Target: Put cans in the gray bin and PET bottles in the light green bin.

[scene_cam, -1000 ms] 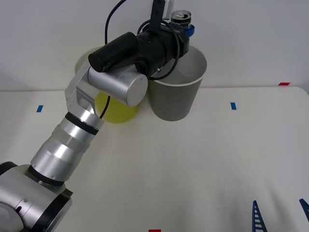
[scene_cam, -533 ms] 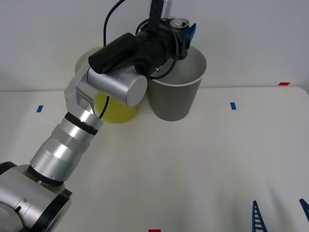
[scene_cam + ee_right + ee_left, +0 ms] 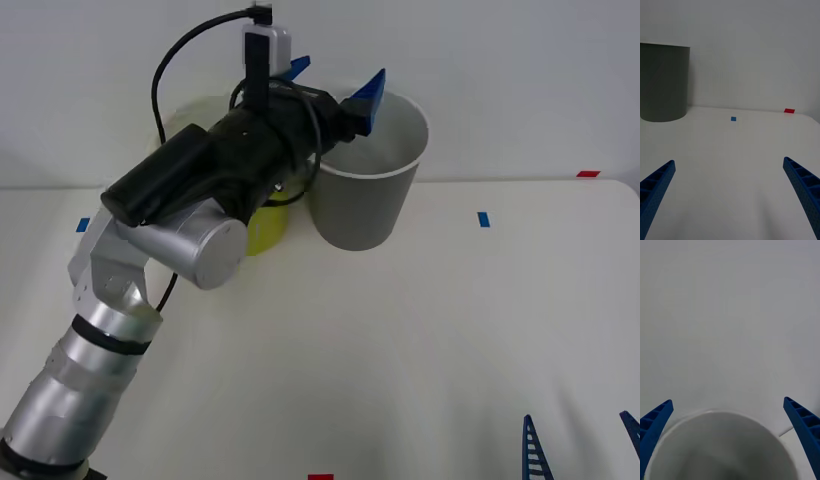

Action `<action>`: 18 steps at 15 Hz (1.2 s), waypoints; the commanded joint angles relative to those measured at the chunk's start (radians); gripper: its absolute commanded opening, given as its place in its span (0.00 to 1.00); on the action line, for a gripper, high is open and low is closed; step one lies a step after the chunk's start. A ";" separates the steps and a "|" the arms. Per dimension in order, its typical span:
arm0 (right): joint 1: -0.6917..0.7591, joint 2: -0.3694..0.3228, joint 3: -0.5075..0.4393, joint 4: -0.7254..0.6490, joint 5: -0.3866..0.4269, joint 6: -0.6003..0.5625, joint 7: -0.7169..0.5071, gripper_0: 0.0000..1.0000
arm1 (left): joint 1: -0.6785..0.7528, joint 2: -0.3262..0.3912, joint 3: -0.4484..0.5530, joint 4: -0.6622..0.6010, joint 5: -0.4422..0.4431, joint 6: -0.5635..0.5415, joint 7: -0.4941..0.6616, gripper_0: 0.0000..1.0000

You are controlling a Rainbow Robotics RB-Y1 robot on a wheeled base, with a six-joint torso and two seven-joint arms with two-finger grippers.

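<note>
My left gripper (image 3: 335,82) hangs open over the near-left rim of the gray bin (image 3: 365,200), with nothing between its fingers. The left wrist view looks down past my left gripper (image 3: 727,401) into the pale inside of the gray bin (image 3: 722,450). The can is out of view, and so are any PET bottles. The light green bin (image 3: 264,230) stands left of the gray one, mostly hidden behind my left arm. My right gripper (image 3: 582,440) is parked open low at the table's near right, and my right gripper (image 3: 728,161) faces the back wall across the table.
The white table (image 3: 420,340) ends at a white wall behind the bins. Small blue tape marks (image 3: 483,219) and a red mark (image 3: 588,173) lie on it.
My left gripper has opened and the can it held above the gray bin is gone from its fingers. The left arm has drawn back to the left.
</note>
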 commanded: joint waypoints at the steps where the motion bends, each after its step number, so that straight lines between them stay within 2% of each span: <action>1: 0.000 0.000 0.000 0.000 0.000 0.000 0.000 1.00 | 0.254 0.044 0.005 -0.207 -0.001 0.001 -0.010 1.00; 5: 0.000 0.000 0.000 0.000 0.000 0.000 0.000 1.00 | 0.524 0.129 0.005 -0.449 -0.018 0.001 -0.018 1.00; 7: 0.000 0.000 0.000 0.000 0.000 0.000 0.000 1.00 | 0.607 0.183 0.006 -0.512 -0.022 0.001 -0.018 1.00; 9: 0.000 0.000 0.000 0.000 0.000 0.000 0.000 1.00 | 0.688 0.230 0.015 -0.544 -0.021 -0.021 -0.019 1.00; 14: 0.000 0.000 0.000 0.000 0.000 0.000 0.000 1.00 | 0.861 0.227 -0.014 -0.555 -0.025 -0.093 -0.045 1.00; 16: 0.000 0.000 0.000 0.000 0.000 0.000 0.000 1.00 | 0.913 0.242 -0.029 -0.535 -0.008 -0.173 -0.059 1.00; 18: 0.000 0.000 0.000 0.000 0.000 0.000 0.000 1.00 | 0.959 0.307 -0.084 -0.426 -0.025 -0.411 -0.067 1.00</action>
